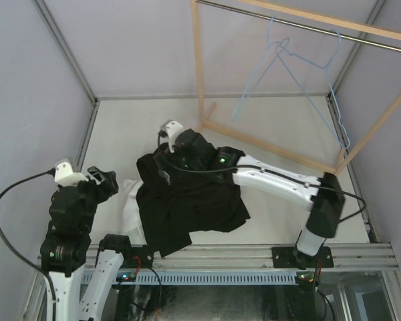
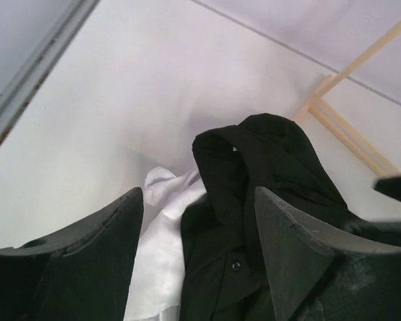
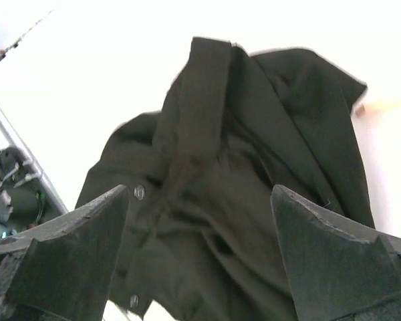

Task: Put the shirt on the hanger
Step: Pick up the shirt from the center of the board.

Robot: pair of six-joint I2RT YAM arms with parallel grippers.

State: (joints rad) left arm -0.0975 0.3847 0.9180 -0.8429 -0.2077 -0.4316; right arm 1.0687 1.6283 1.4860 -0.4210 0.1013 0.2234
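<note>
Nothing is hung yet. Up over the table (image 1: 120, 127), the left gripper (image 2: 199, 197) and the right gripper (image 3: 199, 194) are seen spread, with nothing pinched. The white shirt (image 2: 162, 234) is mostly covered there by the black garment (image 1: 187, 200). Beyond, at the far right corner, the blue wire hanger (image 1: 281, 47) is seen bare on the rod (image 1: 307, 27).

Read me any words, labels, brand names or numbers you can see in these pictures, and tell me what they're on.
No text can be read in any view.
The black garment, the white shirt, the blue wire hanger and the wooden rack show no print or label.
The green light on the right arm is a lamp, not a sign.
</note>
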